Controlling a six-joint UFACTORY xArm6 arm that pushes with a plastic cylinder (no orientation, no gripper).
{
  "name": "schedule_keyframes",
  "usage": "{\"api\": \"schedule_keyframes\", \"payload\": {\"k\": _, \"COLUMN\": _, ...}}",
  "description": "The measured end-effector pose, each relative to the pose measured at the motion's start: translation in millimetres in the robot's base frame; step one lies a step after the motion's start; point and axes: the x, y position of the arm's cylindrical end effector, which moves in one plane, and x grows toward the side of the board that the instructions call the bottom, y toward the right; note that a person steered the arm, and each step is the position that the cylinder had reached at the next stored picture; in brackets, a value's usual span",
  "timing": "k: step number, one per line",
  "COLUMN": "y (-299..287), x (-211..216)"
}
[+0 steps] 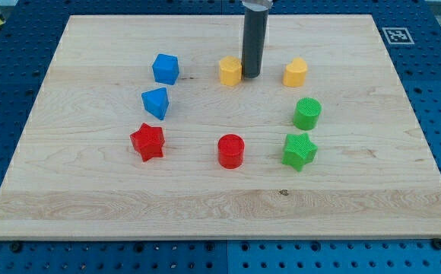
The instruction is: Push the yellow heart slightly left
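The yellow heart (230, 71) lies near the view's top centre of the wooden board (220, 202). My tip (251, 76) stands on the board right against the right side of a yellow block that looks like a pentagon. The dark rod rises straight up from there and leaves the view at the top. The heart lies to the right of my tip with a small gap between them.
A blue cube (165, 68) and a blue triangle-like block (156, 102) lie left of the heart. A red star (147, 141), a red cylinder (230, 151), a green star (299, 151) and a green cylinder (307, 113) lie below.
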Motion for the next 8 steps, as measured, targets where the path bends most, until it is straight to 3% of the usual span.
{"api": "schedule_keyframes", "payload": {"k": 3, "y": -11.2, "x": -10.0}}
{"api": "schedule_keyframes", "payload": {"k": 5, "y": 4.6, "x": -61.7}}
{"api": "schedule_keyframes", "payload": {"k": 7, "y": 99.3, "x": -48.8}}
{"api": "schedule_keyframes", "payload": {"k": 8, "y": 127.0, "x": -18.7}}
